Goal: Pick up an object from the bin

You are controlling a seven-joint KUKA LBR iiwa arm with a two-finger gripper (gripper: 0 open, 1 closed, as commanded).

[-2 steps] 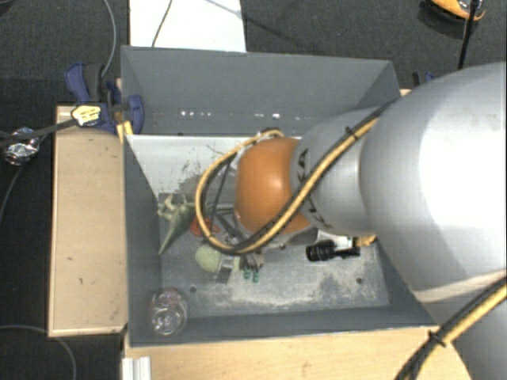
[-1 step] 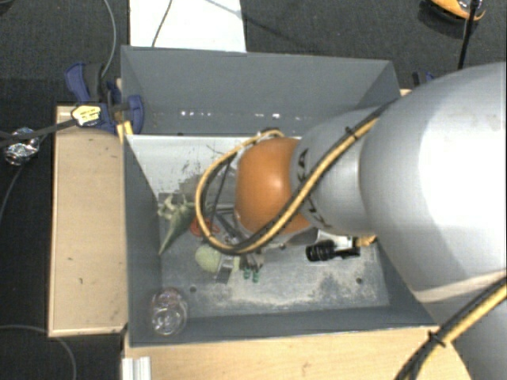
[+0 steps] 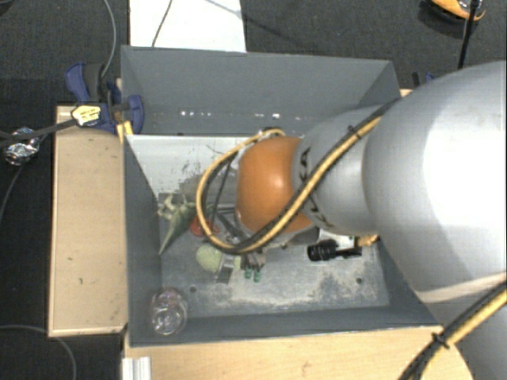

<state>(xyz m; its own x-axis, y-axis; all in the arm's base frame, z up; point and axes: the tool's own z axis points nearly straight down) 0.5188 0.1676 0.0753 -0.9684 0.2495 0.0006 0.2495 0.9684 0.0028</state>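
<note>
Pale green ball (image 3: pixel 207 257) sits beside the claw (image 3: pixel 240 269), which hangs low, probably to grab something; spread or pinching, I cannot tell.

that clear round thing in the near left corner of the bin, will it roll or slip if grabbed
The clear round thing looks smooth and glossy, so it may slip from a pinch. Being rounded, it could roll when nudged, though the bin wall beside it may stop it. See-through, so probably light.

A cup (image 3: pixel 168 311) lies in the bin's (image 3: pixel 142 236) 8 o'clock corner. A toy animal (image 3: pixel 174 212) lies at 9 o'clock. A ball (image 3: pixel 208 257) sits nearer the middle, with a flat grey metal piece at its 3 o'clock.
</note>
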